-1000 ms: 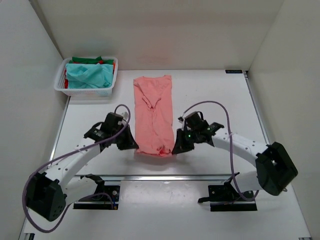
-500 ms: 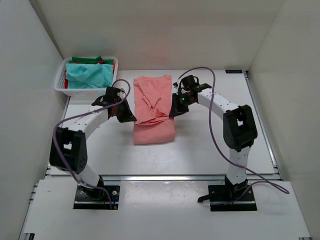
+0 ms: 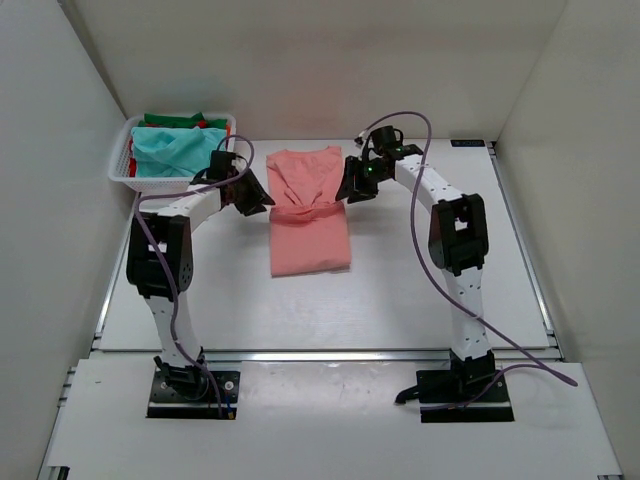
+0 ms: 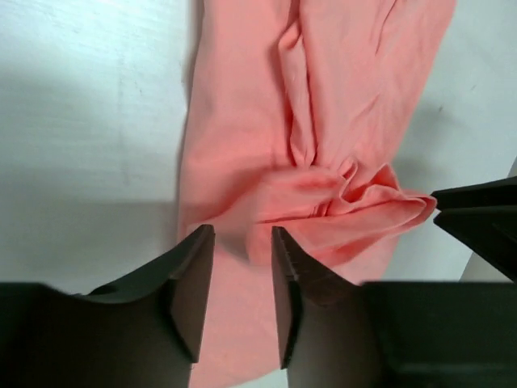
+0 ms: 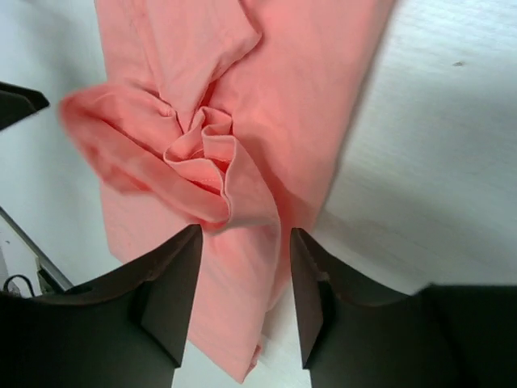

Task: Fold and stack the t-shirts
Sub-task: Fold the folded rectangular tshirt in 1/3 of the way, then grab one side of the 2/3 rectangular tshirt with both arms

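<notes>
A salmon-pink t-shirt (image 3: 310, 235) lies in the middle of the table, its near part folded back over the rest, with a bunched edge across it (image 3: 305, 211). My left gripper (image 3: 263, 201) is at the shirt's left edge and my right gripper (image 3: 346, 194) at its right edge, both by the bunched fold. In the left wrist view the left gripper (image 4: 242, 238) is open just above the pink shirt (image 4: 323, 105), gripping nothing. In the right wrist view the right gripper (image 5: 245, 238) is also open over the shirt (image 5: 275, 81). Teal (image 3: 178, 150), green (image 3: 170, 120) and red (image 3: 211, 124) t-shirts lie in the basket.
A white lattice basket (image 3: 168, 184) stands at the far left corner of the table. White walls close the table in on the left, back and right. Purple cables loop from both arms above the table.
Both arms carried the shirt's near hem away from the bases, folding it over. Both grippers, shut on the cloth before, have opened and let it go.
</notes>
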{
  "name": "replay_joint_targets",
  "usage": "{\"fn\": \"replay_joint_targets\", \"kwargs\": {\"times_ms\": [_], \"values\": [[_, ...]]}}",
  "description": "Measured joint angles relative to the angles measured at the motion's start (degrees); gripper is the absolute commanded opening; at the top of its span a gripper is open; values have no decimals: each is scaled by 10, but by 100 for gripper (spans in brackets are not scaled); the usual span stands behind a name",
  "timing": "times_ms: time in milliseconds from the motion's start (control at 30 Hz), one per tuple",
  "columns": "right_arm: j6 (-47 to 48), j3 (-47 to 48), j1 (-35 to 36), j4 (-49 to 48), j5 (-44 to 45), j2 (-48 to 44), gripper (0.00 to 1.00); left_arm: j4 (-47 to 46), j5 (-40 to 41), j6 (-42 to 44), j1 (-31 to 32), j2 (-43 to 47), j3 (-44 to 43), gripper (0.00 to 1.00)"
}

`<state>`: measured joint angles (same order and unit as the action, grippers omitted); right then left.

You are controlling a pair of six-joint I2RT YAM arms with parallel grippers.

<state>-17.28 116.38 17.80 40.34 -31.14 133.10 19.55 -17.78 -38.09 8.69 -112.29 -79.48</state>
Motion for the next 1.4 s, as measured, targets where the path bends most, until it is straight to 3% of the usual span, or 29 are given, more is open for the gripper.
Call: {"fn": "replay_joint_targets", "kwargs": {"times_ms": [100, 333, 600, 733, 1033, 1133, 1167, 1200, 1233, 1267, 1400], "values": [[-16, -33, -12, -47, 1, -20, 53, -40, -1, -34, -16, 9, 9, 52], [-52, -233, -23, -113, 36, -158, 53, -65, 7, -39, -14, 105, 113, 55], [-111, -537, 65, -202, 101, -357, 55, -39, 107, -27, 137, 276, 352, 56], [-173, -654, 108, -261, 130, -412, 60, -39, 179, -67, 167, 336, 425, 57], [-250, -695, 117, -369, 157, -410, 61, -126, 240, -121, 169, 323, 440, 57], [-257, -693, 107, -392, 155, -386, 51, -141, 241, -130, 181, 270, 421, 54], [-260, -692, 103, -396, 152, -377, 43, -151, 240, -135, 184, 257, 413, 53], [-261, -687, 99, -399, 147, -369, 14, -159, 239, -138, 187, 245, 405, 40], [-258, -682, 97, -402, 147, -361, 0, -165, 238, -143, 189, 235, 400, 15], [-258, -678, 94, -405, 144, -355, 0, -170, 236, -148, 191, 226, 398, 0], [-256, -681, 92, -403, 143, -351, 0, -168, 232, -151, 193, 227, 401, 0]]}}
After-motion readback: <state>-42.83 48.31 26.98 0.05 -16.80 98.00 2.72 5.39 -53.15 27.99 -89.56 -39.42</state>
